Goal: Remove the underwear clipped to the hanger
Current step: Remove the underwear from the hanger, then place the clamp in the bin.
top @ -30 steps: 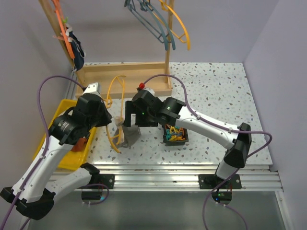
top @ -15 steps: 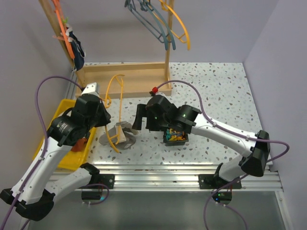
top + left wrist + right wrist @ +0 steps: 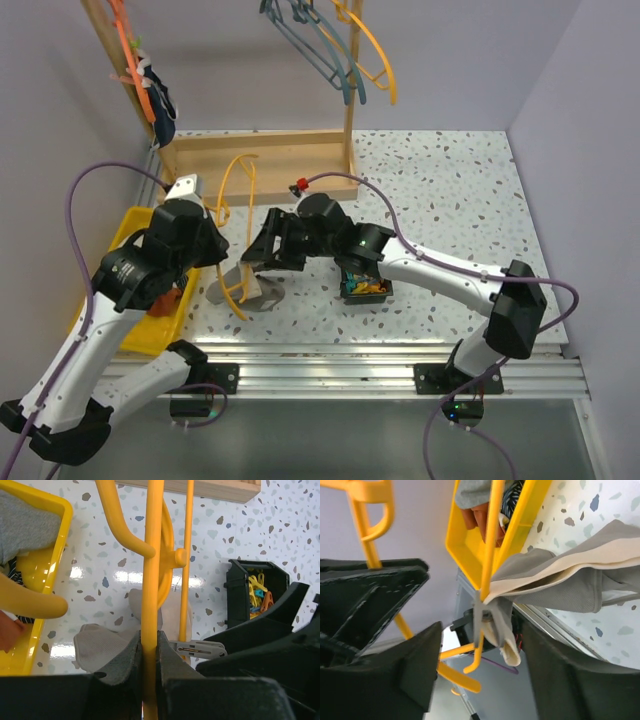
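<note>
A yellow hanger [image 3: 240,182] stands tilted above the table, and my left gripper [image 3: 215,245] is shut on its bar [image 3: 151,555]. A grey and beige underwear [image 3: 262,292] hangs from the hanger's lower end and rests partly on the table. A grey clip [image 3: 480,614] pins the underwear [image 3: 570,575] to the hanger. My right gripper [image 3: 482,665] is open, with the clip and the folded cloth edge between its jaws and a gap on both sides. In the top view my right gripper [image 3: 258,255] sits just right of the hanger.
A yellow bin [image 3: 140,335] with clothes lies at the left. A black box [image 3: 365,285] of coloured clips stands right of the underwear. A wooden rack [image 3: 260,165] is behind, with more hangers [image 3: 330,50] above and a dark garment [image 3: 160,105] at the far left.
The underwear dropped onto the table. My right gripper moved right toward the black box, then came back left to the clip with its jaws narrower. My left gripper kept hold of the hanger.
</note>
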Available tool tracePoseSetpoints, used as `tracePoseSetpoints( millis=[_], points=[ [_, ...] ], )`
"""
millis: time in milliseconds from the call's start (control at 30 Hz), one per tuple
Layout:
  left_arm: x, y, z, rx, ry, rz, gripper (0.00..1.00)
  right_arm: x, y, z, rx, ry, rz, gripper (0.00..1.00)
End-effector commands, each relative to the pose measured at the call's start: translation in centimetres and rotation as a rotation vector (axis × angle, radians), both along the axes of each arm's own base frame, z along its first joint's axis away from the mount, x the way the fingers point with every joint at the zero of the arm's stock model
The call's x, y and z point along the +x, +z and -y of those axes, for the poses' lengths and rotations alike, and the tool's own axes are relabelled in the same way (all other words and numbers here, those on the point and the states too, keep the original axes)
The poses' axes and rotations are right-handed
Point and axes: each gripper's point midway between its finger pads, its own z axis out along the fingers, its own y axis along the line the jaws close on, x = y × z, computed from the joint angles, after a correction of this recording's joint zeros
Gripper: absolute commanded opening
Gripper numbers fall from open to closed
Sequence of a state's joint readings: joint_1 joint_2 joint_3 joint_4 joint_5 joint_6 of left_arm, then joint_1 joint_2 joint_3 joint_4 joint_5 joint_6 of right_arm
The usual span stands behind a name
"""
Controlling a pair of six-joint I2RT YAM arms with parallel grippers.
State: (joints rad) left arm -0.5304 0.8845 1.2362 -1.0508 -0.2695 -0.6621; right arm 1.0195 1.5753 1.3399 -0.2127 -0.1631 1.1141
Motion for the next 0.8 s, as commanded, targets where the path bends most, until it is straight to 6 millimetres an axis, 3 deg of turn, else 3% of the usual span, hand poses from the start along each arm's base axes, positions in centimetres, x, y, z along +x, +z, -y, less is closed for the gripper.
tracePoseSetpoints(
  millis=[0,100,167,400,500,533,567,600,667,700,767],
  points=[
    [0.1,1.9,-0.2,-0.036,0.015,0.056,0.0,0.1,2.1,-1.6,0.089,0.035,-0.005,0.65],
    [-0.1,2.0,-0.3,-0.037,0.02,0.062,0.0,0.2,2.1,-1.5,0.07,0.033,-0.004,0.31],
    [-0.2,2.0,-0.5,-0.035,0.025,0.06,0.0,0.2,2.1,-1.0,0.058,0.022,0.001,0.0],
    [-0.3,1.9,-0.8,-0.024,0.034,0.058,0.0,0.6,2.7,3.1,0.027,-0.038,0.03,0.0],
    [-0.3,1.8,-0.9,-0.017,0.036,0.056,0.0,0.9,1.8,6.4,-0.018,-0.08,0.032,0.0],
    [-0.2,1.7,-0.9,-0.015,0.037,0.055,0.0,0.7,0.1,8.0,-0.08,-0.093,0.015,0.0],
    [-0.1,1.7,-0.9,-0.013,0.04,0.053,0.0,0.8,0.5,9.6,-0.086,-0.12,0.028,0.0],
    [-0.1,1.7,-0.9,-0.012,0.041,0.053,0.0,1.1,-1.3,11.6,-0.131,-0.155,0.004,0.0],
    [-0.1,1.6,-0.9,-0.013,0.041,0.051,0.0,1.4,-1.6,14.8,-0.183,-0.222,0.009,0.0],
    [0.0,1.6,-0.8,-0.011,0.038,0.05,0.0,1.4,-3.1,16.5,-0.236,-0.247,-0.027,0.0],
    [0.0,1.5,-0.7,-0.016,0.035,0.051,0.0,0.9,-3.4,17.3,-0.224,-0.226,-0.035,0.0]
  ],
)
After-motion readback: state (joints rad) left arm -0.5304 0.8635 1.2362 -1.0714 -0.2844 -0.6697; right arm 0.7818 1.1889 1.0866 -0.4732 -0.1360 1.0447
